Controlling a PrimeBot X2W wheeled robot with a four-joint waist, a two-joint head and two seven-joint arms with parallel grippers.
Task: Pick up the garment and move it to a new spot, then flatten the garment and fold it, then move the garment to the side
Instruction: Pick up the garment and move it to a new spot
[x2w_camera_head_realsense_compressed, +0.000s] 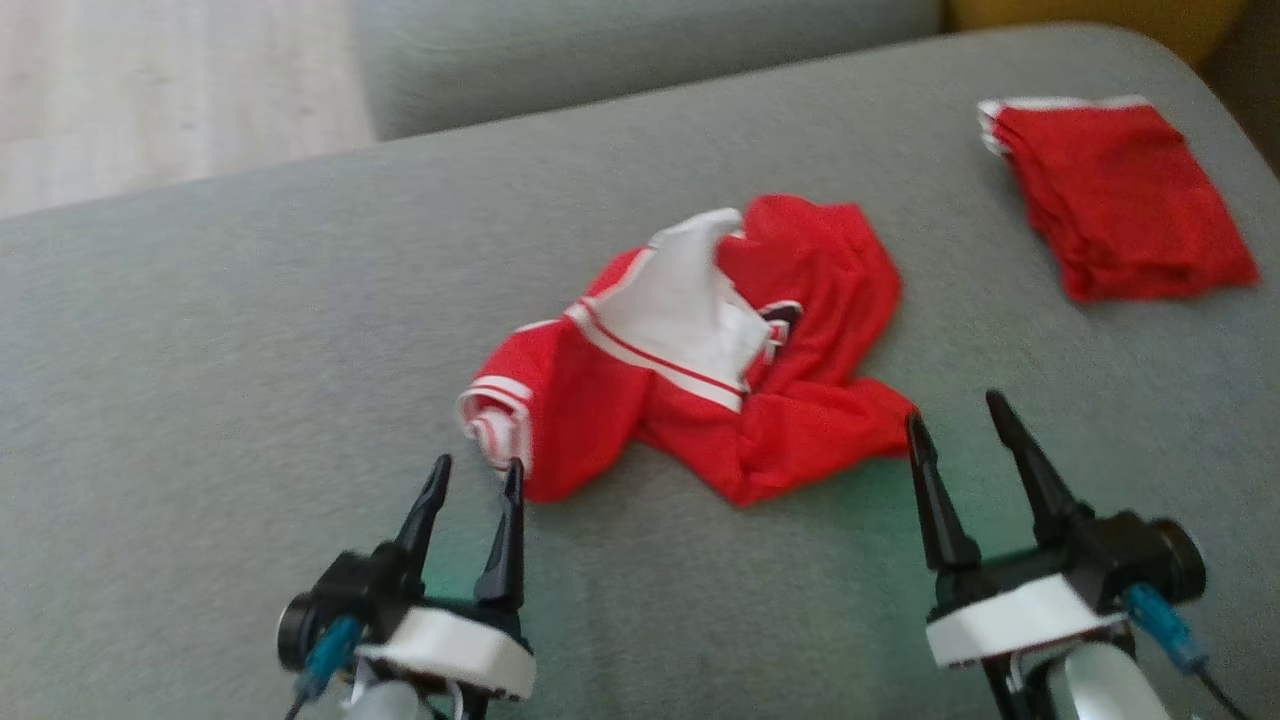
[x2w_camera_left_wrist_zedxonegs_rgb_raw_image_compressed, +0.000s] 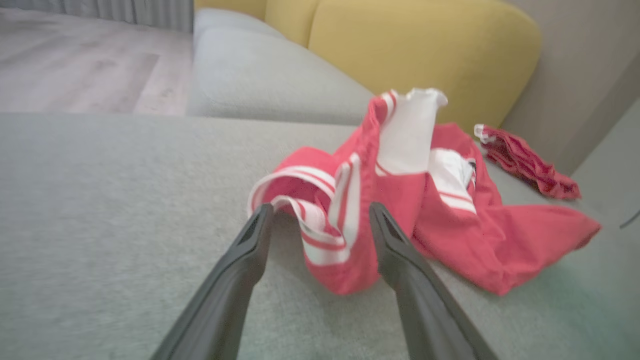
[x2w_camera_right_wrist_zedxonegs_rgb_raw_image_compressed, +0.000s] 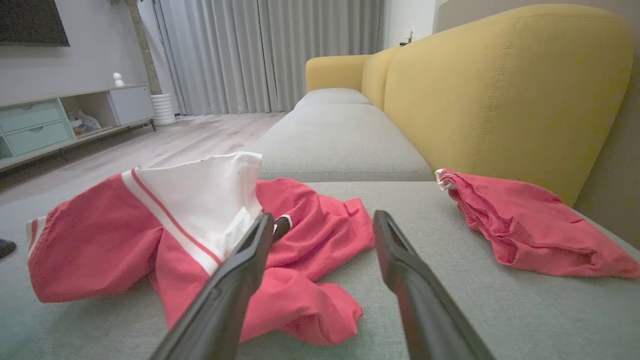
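Sofa seat of grey woven fabric (x2w_camera_head_realsense_compressed: 200, 400) holds a crumpled red sports garment with a white panel and striped trim (x2w_camera_head_realsense_compressed: 700, 350), lying in a heap at its middle. Left gripper (x2w_camera_head_realsense_compressed: 478, 465) sits at the garment's near left end — its two dark fingers spread apart, the striped cuff lying loose just beyond the tips, nothing clamped. Right gripper (x2w_camera_head_realsense_compressed: 953, 410) is also spread wide and empty, just beside the garment's near right edge. A second red garment, folded flat (x2w_camera_head_realsense_compressed: 1120, 200), rests well apart at the far right, near a yellow padded backrest (x2w_camera_right_wrist_zedxonegs_rgb_raw_image_compressed: 500, 85).
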